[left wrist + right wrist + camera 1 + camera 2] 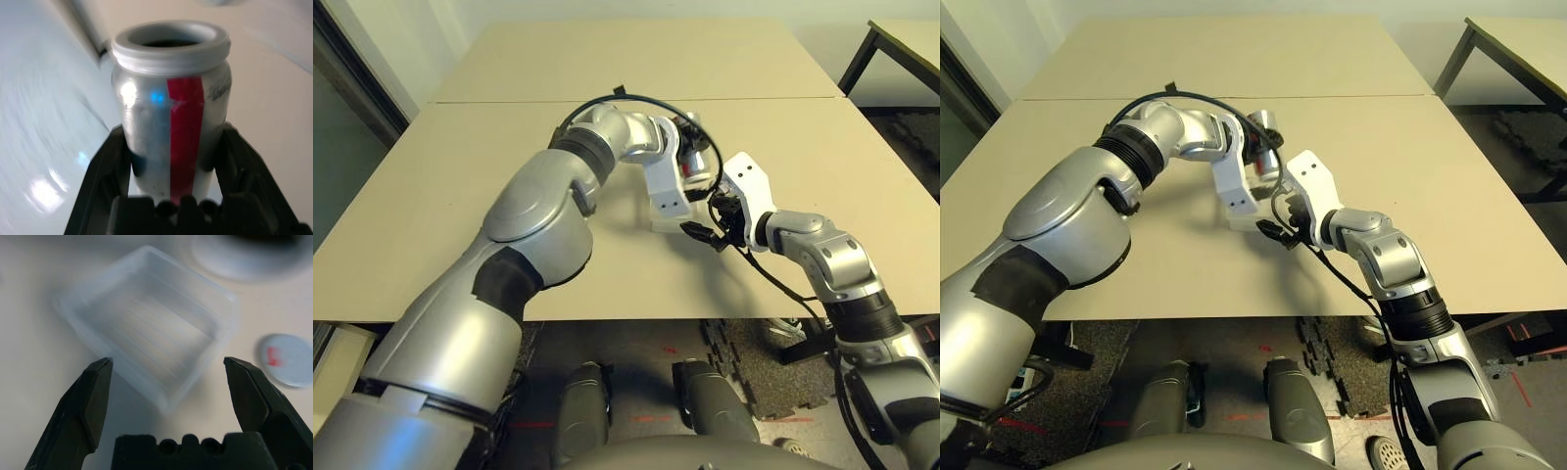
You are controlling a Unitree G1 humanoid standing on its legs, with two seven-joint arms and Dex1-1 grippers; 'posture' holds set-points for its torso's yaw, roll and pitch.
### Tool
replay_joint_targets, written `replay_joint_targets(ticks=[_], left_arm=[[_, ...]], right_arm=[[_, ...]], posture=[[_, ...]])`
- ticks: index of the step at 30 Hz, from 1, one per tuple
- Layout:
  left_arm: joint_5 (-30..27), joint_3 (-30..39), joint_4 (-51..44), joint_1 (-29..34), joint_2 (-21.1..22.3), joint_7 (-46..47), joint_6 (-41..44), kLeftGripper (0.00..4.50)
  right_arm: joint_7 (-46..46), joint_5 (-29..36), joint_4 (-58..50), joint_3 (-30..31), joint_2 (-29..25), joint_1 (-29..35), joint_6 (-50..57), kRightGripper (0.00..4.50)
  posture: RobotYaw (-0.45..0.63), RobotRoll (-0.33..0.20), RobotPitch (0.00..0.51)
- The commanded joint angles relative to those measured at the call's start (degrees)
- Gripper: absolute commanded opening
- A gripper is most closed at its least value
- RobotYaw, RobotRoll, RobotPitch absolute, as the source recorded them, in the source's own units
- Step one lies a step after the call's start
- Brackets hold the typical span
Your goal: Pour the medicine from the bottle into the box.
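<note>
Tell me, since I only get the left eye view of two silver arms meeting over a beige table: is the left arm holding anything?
Observer: Yes, the left tool is shut on a small white-silver cylindrical bottle with a red stripe.
Operator: Is its lid on?
Observer: No, the bottle's mouth is open; a round grey cap lies on the table.
Operator: Where would it pour?
Observer: A shallow square box of clear plastic sits just ahead of the right tool, which stands open.
</note>
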Motion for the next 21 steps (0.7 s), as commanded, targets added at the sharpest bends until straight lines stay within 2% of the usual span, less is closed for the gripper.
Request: replay_joint_targets(ticks=[1,5,7,11,15,21], left_arm=[[-18.63,17.9,1.09,2.83,1.79,-11.38,11.29,2.62],[-31.04,31.62,0.31,7.26,2.38,-16.07,22.37,2.62],[-37.19,38.54,-0.07,9.97,2.84,-14.64,27.98,2.62],[-44.66,47.24,-1.08,14.98,3.17,-10.73,33.26,2.62],[-48.01,51.21,-1.66,19.36,2.96,-7.42,34.97,2.62],[-49.09,52.58,-2.03,22.09,2.99,-5.14,35.93,2.62]], right_arm=[[0.74,-0.12,-0.48,0.81,-0.71,0.69,0.9,4.5],[1.06,-0.05,-1.0,0.75,-1.18,0.61,1.46,4.5],[1.29,0.07,-1.34,0.74,-1.56,0.56,1.82,4.5],[1.85,0.22,-2.13,0.7,-2.35,0.75,2.59,4.5],[2.39,0.34,-2.74,0.83,-3.07,0.98,3.18,4.5],[3.05,0.63,-4.24,0.96,-3.76,1.75,4.44,4.5]], posture=[[-0.22,0.0,0.074],[-0.21,0.0,0.075],[-0.21,0.0,0.078],[-0.21,0.0,0.084],[-0.21,0.0,0.089],[-0.21,0.0,0.094]])
